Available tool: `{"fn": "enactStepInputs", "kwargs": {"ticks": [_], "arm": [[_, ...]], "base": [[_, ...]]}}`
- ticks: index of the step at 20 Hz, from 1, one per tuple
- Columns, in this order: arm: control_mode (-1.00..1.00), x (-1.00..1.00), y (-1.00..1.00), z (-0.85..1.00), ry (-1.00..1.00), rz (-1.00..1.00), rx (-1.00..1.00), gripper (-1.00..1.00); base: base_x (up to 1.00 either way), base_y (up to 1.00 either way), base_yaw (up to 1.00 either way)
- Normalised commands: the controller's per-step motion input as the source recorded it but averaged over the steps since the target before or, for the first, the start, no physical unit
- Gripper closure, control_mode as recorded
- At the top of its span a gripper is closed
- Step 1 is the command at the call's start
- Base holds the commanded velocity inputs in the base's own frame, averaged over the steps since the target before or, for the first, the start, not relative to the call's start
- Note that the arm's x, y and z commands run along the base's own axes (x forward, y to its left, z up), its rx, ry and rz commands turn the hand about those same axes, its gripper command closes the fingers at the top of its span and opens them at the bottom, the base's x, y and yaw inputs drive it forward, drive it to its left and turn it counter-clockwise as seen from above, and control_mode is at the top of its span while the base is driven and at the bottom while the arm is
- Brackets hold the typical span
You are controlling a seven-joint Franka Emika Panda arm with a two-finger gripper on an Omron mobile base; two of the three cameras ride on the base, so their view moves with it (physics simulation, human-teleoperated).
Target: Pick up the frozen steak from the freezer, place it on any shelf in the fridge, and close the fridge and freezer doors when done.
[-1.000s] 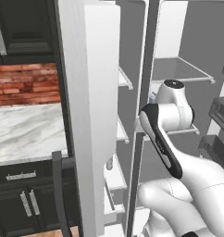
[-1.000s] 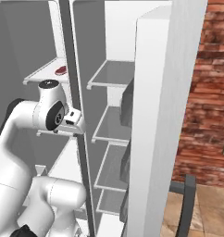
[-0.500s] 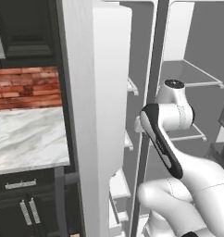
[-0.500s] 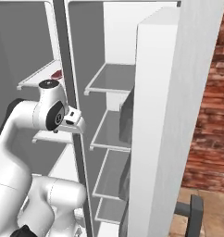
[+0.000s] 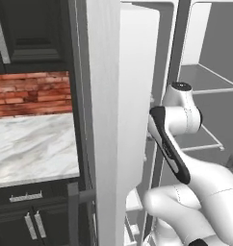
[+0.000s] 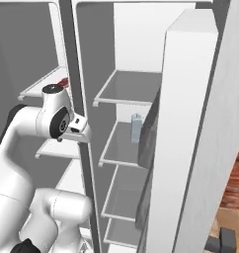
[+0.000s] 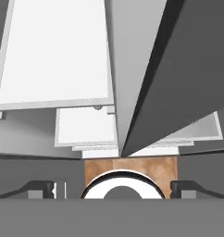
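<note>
Hand view shows the pincer (image 7: pixel 113 190) spread wide and empty, its dark tips low at either side, pointing down the white freezer shelves (image 7: pixel 58 55). Beyond the arm, the small dark-red frozen steak (image 6: pixel 63 82) lies on an upper freezer shelf. I judge the reach-in barely begun; next, lift towards that shelf.

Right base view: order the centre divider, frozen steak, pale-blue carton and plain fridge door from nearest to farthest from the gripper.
1. Centre divider: right beside the gripper.
2. Frozen steak, up and left on a freezer shelf, and pale-blue carton, to the right on a fridge shelf: too close to call.
3. Plain fridge door: swung open at the far right.
</note>
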Motion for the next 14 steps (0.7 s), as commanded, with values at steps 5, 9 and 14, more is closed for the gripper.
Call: {"fn": "enactStepInputs", "kwargs": {"ticks": [5,9,14], "arm": [[1.00,0.00,0.00,0.00,0.00,0.00,0.00,-1.00],[1.00,0.00,0.00,0.00,0.00,0.00,0.00,-1.00],[-1.00,0.00,0.29,0.54,-0.22,0.02,-0.10,-1.00]], "base": [[0.06,0.48,0.00],[0.08,0.35,0.00],[0.03,0.07,0.00]]}}
